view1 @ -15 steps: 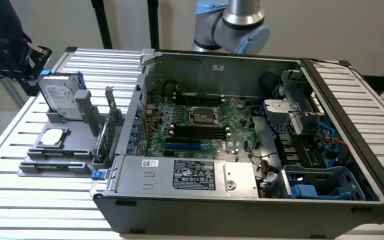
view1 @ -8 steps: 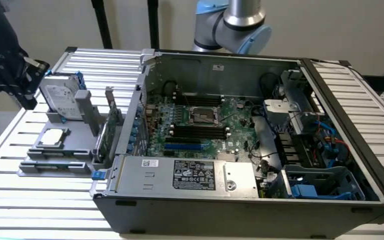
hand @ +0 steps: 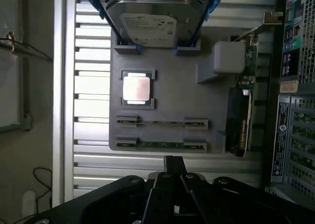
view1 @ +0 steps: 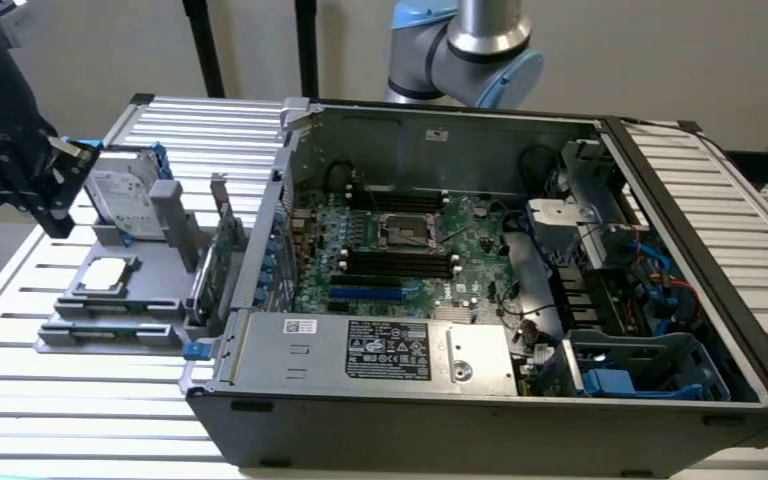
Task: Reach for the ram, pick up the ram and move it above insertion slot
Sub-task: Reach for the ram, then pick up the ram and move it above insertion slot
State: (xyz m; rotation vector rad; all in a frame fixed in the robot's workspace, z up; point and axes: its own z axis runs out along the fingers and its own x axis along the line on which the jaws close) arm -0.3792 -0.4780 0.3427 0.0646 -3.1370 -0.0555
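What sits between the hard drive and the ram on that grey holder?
In the wrist view, a square processor chip lies between the hard drive and the nearer ram stick.

A pale, plain wall [view1: 91, 50] stands behind a slatted metal table [view1: 77, 410] whose bars shine under bright light, with two black upright poles [view1: 204, 45] rising at the back.

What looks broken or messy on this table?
Nothing stands out. The computer case is open, but tidy inside. On the gray tray, the hard drive sits in its blue bracket, the square chip lies flat in its pocket, and the memory stick sits straight in its clips. Nothing spilled.
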